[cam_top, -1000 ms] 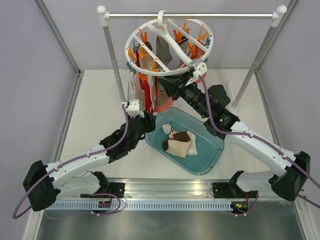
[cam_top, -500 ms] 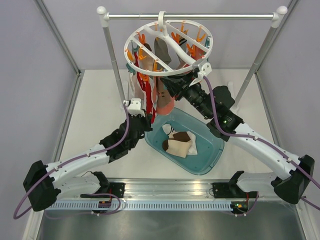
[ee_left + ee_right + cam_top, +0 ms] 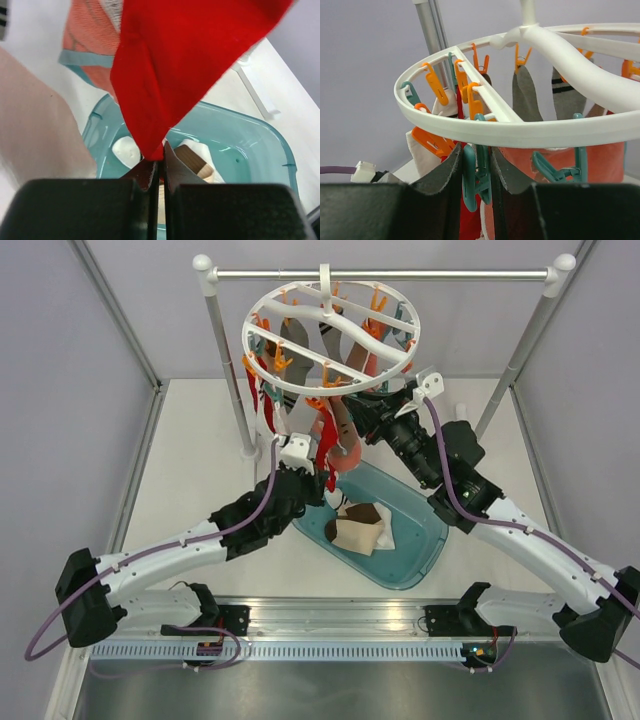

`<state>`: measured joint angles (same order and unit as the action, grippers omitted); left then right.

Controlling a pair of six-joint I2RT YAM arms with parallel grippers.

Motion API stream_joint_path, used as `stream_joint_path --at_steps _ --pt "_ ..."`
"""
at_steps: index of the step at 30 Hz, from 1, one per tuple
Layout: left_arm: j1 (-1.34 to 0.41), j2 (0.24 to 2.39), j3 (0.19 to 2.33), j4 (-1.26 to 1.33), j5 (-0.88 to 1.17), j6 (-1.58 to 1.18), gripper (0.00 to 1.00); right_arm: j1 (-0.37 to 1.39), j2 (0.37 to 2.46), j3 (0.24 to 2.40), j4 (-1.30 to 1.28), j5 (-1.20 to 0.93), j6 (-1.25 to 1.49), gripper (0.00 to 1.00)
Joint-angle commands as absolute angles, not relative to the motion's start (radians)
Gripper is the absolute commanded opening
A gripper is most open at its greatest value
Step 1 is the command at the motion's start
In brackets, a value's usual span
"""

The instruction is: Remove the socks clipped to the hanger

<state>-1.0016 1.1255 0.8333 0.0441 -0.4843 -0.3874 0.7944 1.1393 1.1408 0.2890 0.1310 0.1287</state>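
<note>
The hanger (image 3: 520,131) is seen hung from the rail stand (image 3: 380,272) at 12 o'clock on the bench (image 3: 190,460). Its ring is tipped out of level, with socks (image 3: 525,100) dangling from orange and teal clips (image 3: 436,84). The red sock (image 3: 190,65) is the one in play. It hangs at 6 o'clock under the ring, and its lowest corner is pinched by the left gripper (image 3: 157,156). Those jaws are pressed fully together with only a tip of fabric between them. Just below, the teal tub (image 3: 425,540) is placed to catch it, with beige and brown socks (image 3: 362,530) lying inside.

At 4 o'clock of the ring the right gripper (image 3: 476,152) is set under the rim. Its jaws are held narrowly apart and closed in against both sides of a teal clip (image 3: 476,182). Red fabric is seen below that clip, but whether it is the one holding the red sock cannot be told for certain.

The sock is judged light, limp and stretchy. A pull would be taken up as stretch first, and the freely hung ring could be expected to tip and swing rather than let go. The corner hold is thin, so slippage there is the risk; a deeper bite across the doubled toe would be safer. The clip is stiff plastic on a spring and is best squeezed at its tail ends while the sock is drawn straight down toward the tub. Several socks are clipped around the ring, so much of the job is judged undone.
</note>
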Motion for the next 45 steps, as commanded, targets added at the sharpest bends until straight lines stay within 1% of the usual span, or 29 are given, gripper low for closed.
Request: stream_joint_path --at_steps 1,5,9,11,14,17,21,23,24,26,32,45 --pt "-1.028 1.170 0.908 0.035 -0.453 -0.341 0.02 0.793 1.108 1.120 0.261 0.192 0.106 0.18" --pt "-1.038 1.219 0.936 0.034 -0.440 -0.350 0.02 0.795 1.092 1.112 0.239 0.225 0.094 0.20" --pt "-1.040 1.255 0.951 0.034 -0.423 -0.380 0.02 0.793 1.065 1.092 0.235 0.262 0.089 0.29" --pt "-1.042 1.275 0.960 0.034 -0.410 -0.394 0.02 0.793 1.055 1.089 0.233 0.265 0.087 0.30" --pt "-1.043 1.299 0.966 0.034 -0.397 -0.405 0.02 0.793 1.048 1.086 0.222 0.270 0.086 0.35" --pt "-1.048 1.318 0.976 0.035 -0.394 -0.417 0.02 0.793 1.031 1.077 0.218 0.264 0.089 0.41" --pt "-1.052 1.339 0.985 0.037 -0.393 -0.422 0.02 0.795 1.014 1.068 0.207 0.242 0.087 0.53" --pt "-1.054 1.347 0.989 0.037 -0.390 -0.423 0.02 0.795 1.003 1.066 0.190 0.213 0.080 0.56" --pt "-1.054 1.354 0.995 0.037 -0.390 -0.425 0.02 0.793 1.000 1.063 0.189 0.204 0.077 0.60" --pt "-1.054 1.364 0.999 0.037 -0.390 -0.426 0.02 0.795 0.991 1.061 0.178 0.189 0.072 0.63" --pt "-1.057 1.400 1.020 0.037 -0.388 -0.436 0.02 0.810 1.026 1.113 0.140 0.169 0.049 0.64" --pt "-1.065 1.430 1.037 0.037 -0.390 -0.442 0.02 0.899 1.181 1.258 0.097 0.288 -0.020 0.64"
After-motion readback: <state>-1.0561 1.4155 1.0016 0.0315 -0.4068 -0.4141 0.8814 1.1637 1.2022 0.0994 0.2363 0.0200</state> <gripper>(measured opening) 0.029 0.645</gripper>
